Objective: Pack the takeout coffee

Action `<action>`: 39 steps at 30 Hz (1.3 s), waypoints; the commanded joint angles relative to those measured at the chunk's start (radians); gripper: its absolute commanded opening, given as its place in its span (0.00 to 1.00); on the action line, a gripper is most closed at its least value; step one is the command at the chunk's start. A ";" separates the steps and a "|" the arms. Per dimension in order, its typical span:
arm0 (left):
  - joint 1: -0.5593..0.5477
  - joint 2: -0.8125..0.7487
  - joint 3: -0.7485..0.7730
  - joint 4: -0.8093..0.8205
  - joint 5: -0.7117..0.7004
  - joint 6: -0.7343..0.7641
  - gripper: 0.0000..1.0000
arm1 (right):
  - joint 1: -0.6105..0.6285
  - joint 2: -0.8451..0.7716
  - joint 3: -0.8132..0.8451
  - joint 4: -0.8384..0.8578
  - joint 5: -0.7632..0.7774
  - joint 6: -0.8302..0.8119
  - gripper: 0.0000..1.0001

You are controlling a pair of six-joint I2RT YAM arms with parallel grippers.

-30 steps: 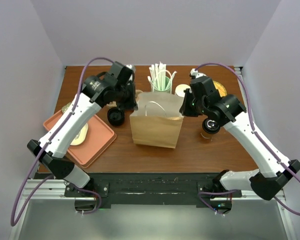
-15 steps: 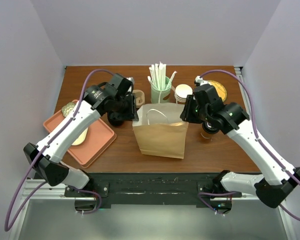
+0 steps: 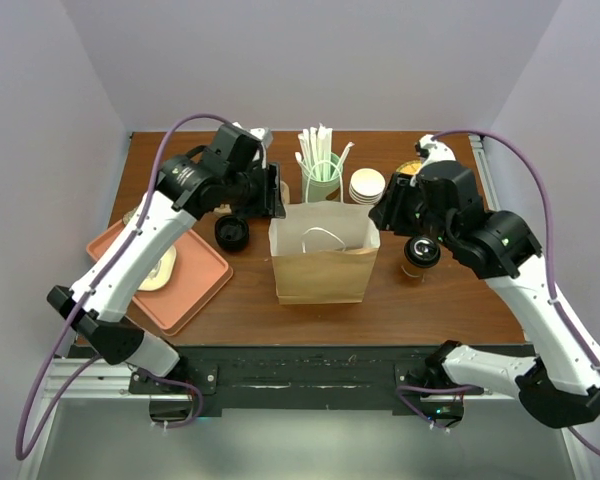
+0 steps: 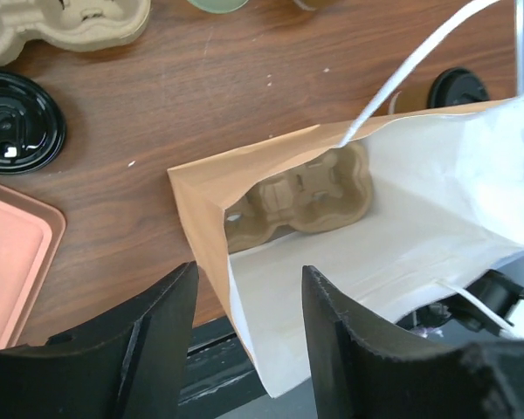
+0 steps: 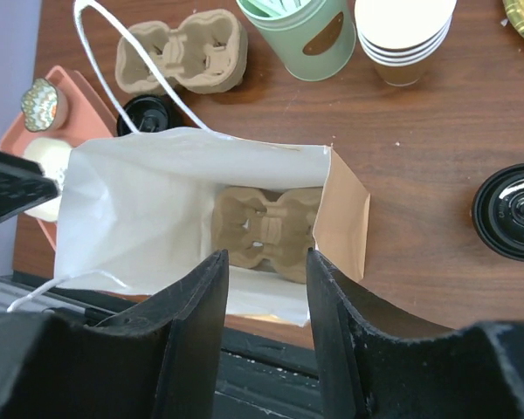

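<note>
The takeout coffee (image 3: 421, 252), a small brownish cup with a black lid (image 5: 517, 212), stands on the table just right of the open brown paper bag (image 3: 325, 265). In the left wrist view its lid (image 4: 458, 87) shows beyond the bag. A pulp cup carrier (image 5: 266, 223) lies at the bottom of the bag (image 4: 437, 201). My left gripper (image 3: 278, 191) hovers open over the bag's left rim, whose corner shows between its fingers (image 4: 249, 275) untouched. My right gripper (image 3: 383, 213) is open above the bag's right rim (image 5: 266, 257), holding nothing.
A loose black disc (image 3: 231, 233) lies left of the bag, beside an orange tray (image 3: 185, 290). A second pulp carrier (image 5: 183, 52), a green holder of straws (image 3: 322, 175) and a stack of white-topped cups (image 3: 366, 186) stand behind the bag.
Both grippers went from shut on the bag's rim to open and let it go. The bag shifted slightly right and now stands on its own; the right arm drew back a little.
</note>
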 commanded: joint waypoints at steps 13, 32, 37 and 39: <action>-0.002 0.080 0.009 -0.022 -0.009 0.115 0.00 | 0.003 -0.047 0.028 -0.047 0.063 -0.064 0.46; 0.000 -0.015 -0.170 0.101 -0.021 0.112 0.36 | 0.004 -0.105 0.005 -0.044 0.044 -0.069 0.47; -0.018 -0.083 -0.163 0.190 0.061 0.132 0.00 | 0.004 -0.118 -0.005 -0.067 0.113 -0.069 0.47; -0.055 -0.153 -0.216 0.277 0.007 0.128 0.00 | 0.004 -0.136 -0.006 -0.075 0.138 -0.070 0.47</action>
